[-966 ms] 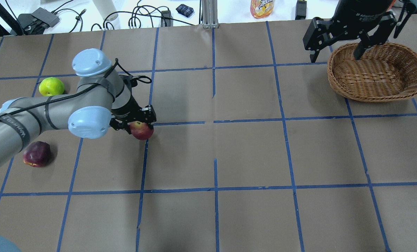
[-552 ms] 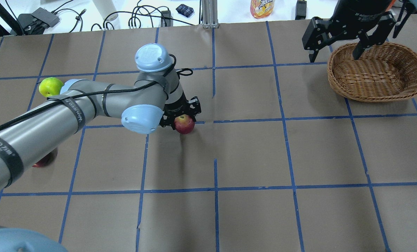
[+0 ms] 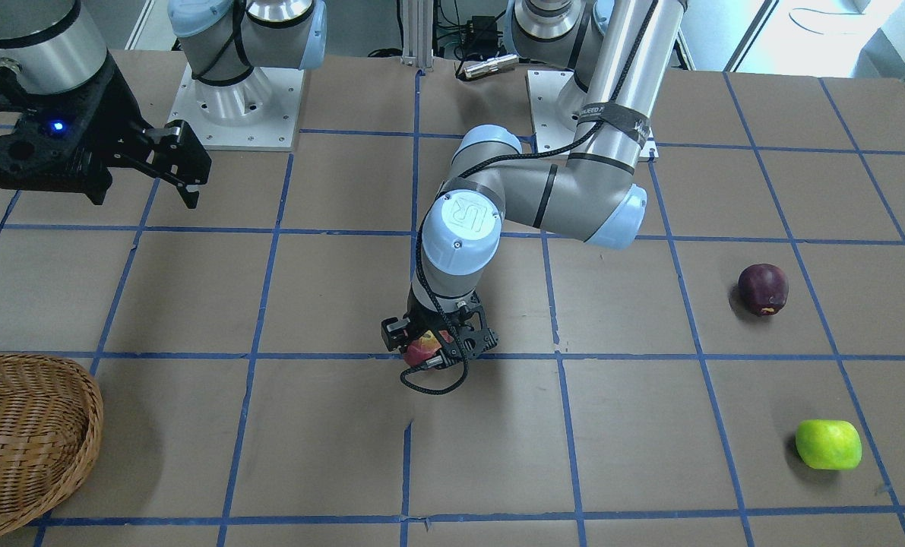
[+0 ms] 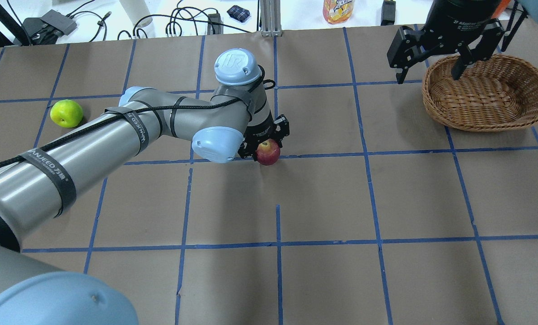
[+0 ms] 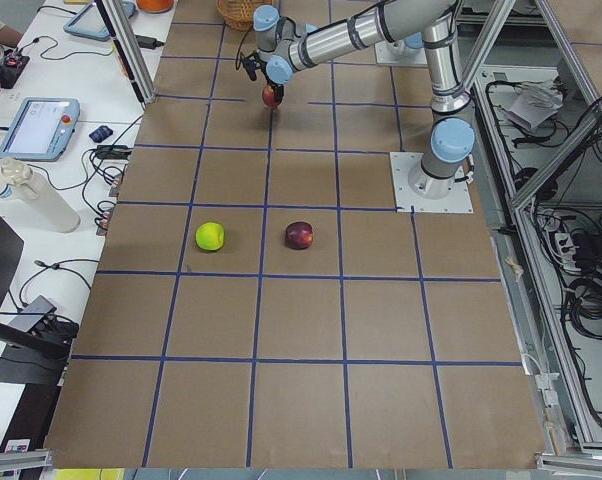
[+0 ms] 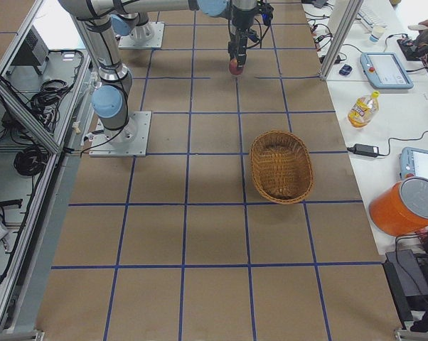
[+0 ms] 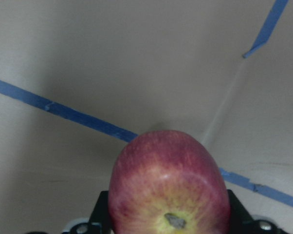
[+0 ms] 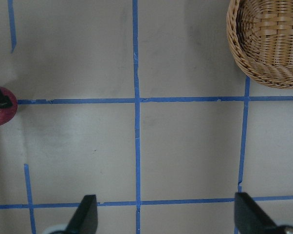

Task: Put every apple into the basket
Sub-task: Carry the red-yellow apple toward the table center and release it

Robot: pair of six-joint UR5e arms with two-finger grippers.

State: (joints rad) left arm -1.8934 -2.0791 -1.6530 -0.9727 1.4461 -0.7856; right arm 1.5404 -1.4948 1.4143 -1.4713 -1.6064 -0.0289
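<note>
While one red apple [image 4: 268, 152] is gripped, two apples [image 3: 763, 289] [image 3: 827, 444] loose, one basket [image 4: 476, 124].

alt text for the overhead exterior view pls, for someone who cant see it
The left gripper holds the red apple near the middle of the brown, blue-gridded table. The green apple lies at far left; the right gripper hangs open beside the empty wicker basket at upper right.

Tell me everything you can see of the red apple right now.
The red apple is round and smooth, red shading to yellow around its stem dimple. The left pincer is shut on its sides, near the table's middle over a blue tape line, far from the basket. Whether it touches the table I cannot tell.
</note>
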